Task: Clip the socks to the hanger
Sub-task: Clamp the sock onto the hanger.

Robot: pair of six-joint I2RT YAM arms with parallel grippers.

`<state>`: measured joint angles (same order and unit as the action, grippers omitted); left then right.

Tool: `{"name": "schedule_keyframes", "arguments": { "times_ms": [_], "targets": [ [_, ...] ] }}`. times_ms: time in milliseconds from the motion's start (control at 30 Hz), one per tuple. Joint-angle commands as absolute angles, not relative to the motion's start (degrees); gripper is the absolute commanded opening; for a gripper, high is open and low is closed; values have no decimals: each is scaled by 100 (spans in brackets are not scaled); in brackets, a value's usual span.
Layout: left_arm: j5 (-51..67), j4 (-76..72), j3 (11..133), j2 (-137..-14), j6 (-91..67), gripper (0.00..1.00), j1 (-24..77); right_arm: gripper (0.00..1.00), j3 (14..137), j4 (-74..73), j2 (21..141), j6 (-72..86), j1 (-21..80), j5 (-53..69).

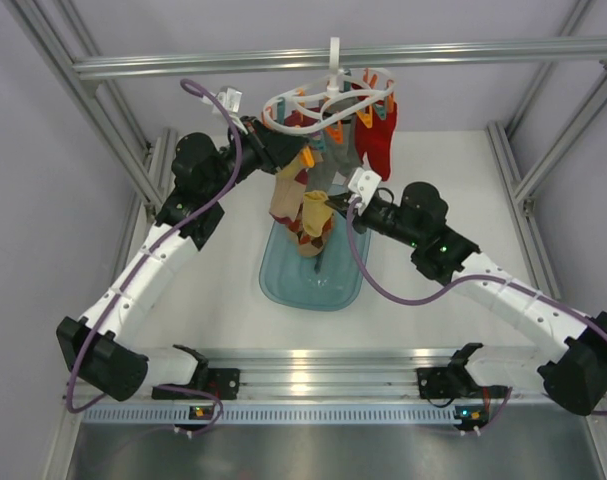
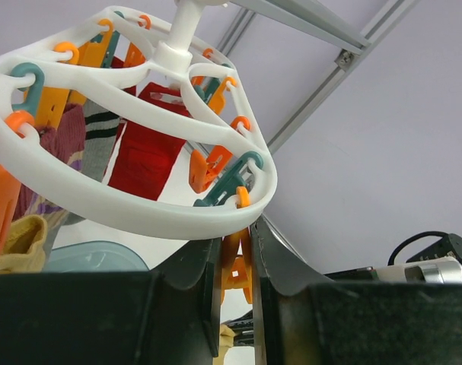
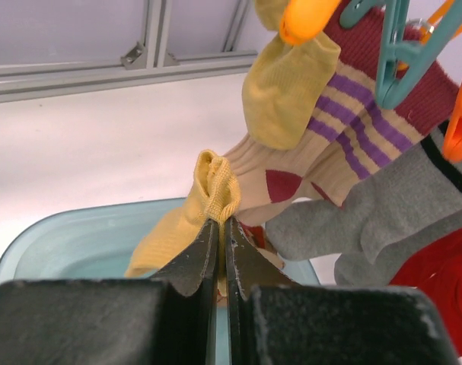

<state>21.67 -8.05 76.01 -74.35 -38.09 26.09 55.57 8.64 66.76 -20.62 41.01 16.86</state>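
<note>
Right gripper [image 3: 221, 225], clamped fully shut, pinches the mustard-yellow knit sock [image 3: 215, 181] over the translucent blue plastic tray [image 3: 71, 243]. Left gripper [image 2: 236, 247], nearly closed, squeezes an orange plastic clip [image 2: 238, 277] hanging at six o'clock of the white ringed plastic hanger [image 2: 151, 222].

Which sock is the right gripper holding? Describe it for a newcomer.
Find the white round hanger on the top bar; look below it, above the blue tray. The sock is pinched in the shut right gripper. It is plain mustard yellow, unlike the striped sock, grey sock and red sock hanging beside it.
</note>
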Motion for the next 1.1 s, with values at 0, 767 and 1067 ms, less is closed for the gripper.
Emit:
{"name": "schedule_keyframes", "arguments": {
  "times_ms": [0, 767, 1067],
  "targets": [
    [2786, -747, 7471, -7550, -3981, 0, 2646, 0, 6037, 1301, 6723, -2153, 4069, 2056],
    [3340, -870, 7383, -7638, -4096, 0, 2566, 0, 6662, 1714, 7128, -2206, 3947, 2390],
    [3454, -888, 7374, -7664, -4157, 0, 2549, 0, 6785, 1819, 7198, -2153, 3815, 2443]
  ]
}}
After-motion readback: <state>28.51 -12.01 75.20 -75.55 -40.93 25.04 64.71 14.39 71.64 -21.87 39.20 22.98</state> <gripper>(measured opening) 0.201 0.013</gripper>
